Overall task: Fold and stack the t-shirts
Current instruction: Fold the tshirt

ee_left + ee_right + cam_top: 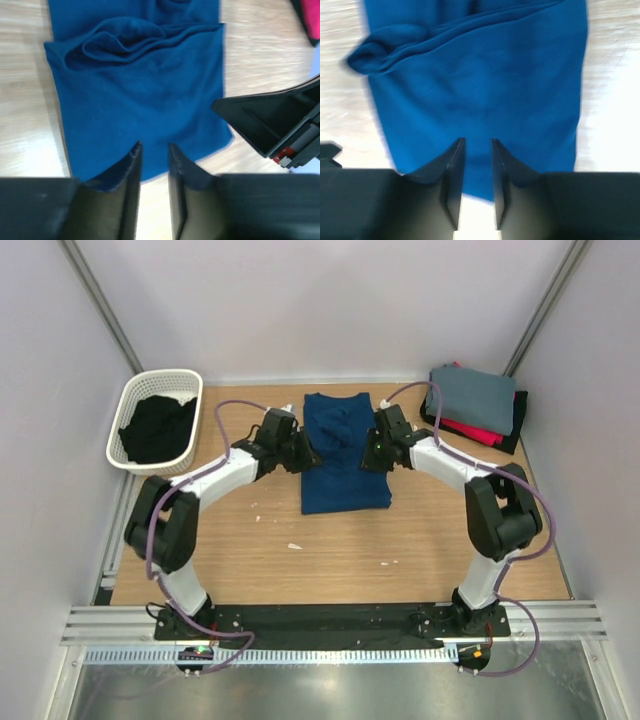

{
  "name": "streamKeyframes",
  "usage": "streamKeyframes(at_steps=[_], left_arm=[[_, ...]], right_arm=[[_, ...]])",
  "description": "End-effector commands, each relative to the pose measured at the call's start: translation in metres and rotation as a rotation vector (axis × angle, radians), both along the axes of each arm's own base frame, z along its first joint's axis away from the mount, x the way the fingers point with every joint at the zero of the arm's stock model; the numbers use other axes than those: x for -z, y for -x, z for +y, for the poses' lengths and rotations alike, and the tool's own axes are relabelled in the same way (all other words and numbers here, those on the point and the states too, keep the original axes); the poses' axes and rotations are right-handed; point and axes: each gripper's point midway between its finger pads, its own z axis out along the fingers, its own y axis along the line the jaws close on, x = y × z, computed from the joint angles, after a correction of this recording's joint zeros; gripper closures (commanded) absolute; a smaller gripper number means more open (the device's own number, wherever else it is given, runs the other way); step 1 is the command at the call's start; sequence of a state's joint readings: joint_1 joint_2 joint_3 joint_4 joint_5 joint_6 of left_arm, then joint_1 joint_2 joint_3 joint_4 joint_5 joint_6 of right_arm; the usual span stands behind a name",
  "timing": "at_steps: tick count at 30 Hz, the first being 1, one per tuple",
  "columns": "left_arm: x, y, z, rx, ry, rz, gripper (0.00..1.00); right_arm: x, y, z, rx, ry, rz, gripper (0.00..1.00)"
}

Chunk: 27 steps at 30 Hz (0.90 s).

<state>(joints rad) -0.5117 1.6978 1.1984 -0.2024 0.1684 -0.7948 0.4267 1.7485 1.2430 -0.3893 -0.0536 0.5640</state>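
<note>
The navy blue t-shirt lies in the middle of the table, folded into a long strip with a bunched fold across its upper part; its chest print is hidden. My left gripper sits at the shirt's left edge. In the left wrist view the left gripper has its jaws a little apart and empty over the shirt's edge. My right gripper sits at the right edge. In the right wrist view the right gripper is also slightly open and empty above the cloth. Folded grey, red and black shirts are stacked at the back right.
A white basket holding dark cloth stands at the back left. The right gripper's black body shows at the right of the left wrist view. White walls close in the table on three sides.
</note>
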Motion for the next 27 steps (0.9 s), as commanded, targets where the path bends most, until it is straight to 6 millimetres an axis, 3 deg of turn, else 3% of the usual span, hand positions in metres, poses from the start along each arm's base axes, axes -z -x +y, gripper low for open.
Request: streamKeyframes(at_steps=[1, 2, 4, 6, 9, 13, 14, 21, 22, 27], left_arm=[[-0.002, -0.030, -0.022, 0.001, 0.076, -0.030, 0.75], [0.003, -0.034, -0.025, -0.002, 0.079, -0.019, 0.83], [0.017, -0.044, -0.030, -0.006, 0.072, 0.003, 0.91], [0.026, -0.052, -0.033, -0.012, 0.062, 0.007, 0.92], [0.039, -0.065, -0.033, -0.023, 0.039, 0.009, 0.93], [0.057, -0.080, -0.031, -0.020, 0.004, 0.003, 0.93], [0.069, -0.082, -0.030, -0.021, -0.010, 0.021, 0.93], [0.089, -0.107, -0.026, 0.020, -0.060, 0.003, 0.92], [0.084, -0.113, -0.028, 0.044, -0.072, -0.026, 0.92], [0.099, -0.118, -0.026, 0.080, -0.088, 0.008, 0.91]], right_arm=[[-0.004, -0.036, 0.001, 0.060, -0.015, -0.091, 0.75], [-0.001, -0.043, -0.002, 0.081, 0.012, -0.100, 0.76], [0.005, -0.055, -0.002, 0.092, 0.032, -0.107, 0.80], [0.008, -0.065, -0.001, 0.099, 0.044, -0.114, 0.81], [0.008, -0.077, -0.001, 0.108, 0.052, -0.126, 0.82], [0.026, -0.086, -0.005, 0.118, 0.079, -0.107, 0.82], [0.030, -0.087, -0.007, 0.125, 0.085, -0.103, 0.83], [0.054, -0.092, -0.020, 0.147, 0.110, -0.068, 0.84], [0.057, -0.093, -0.023, 0.153, 0.117, -0.066, 0.84], [0.069, -0.094, -0.029, 0.159, 0.124, -0.043, 0.85]])
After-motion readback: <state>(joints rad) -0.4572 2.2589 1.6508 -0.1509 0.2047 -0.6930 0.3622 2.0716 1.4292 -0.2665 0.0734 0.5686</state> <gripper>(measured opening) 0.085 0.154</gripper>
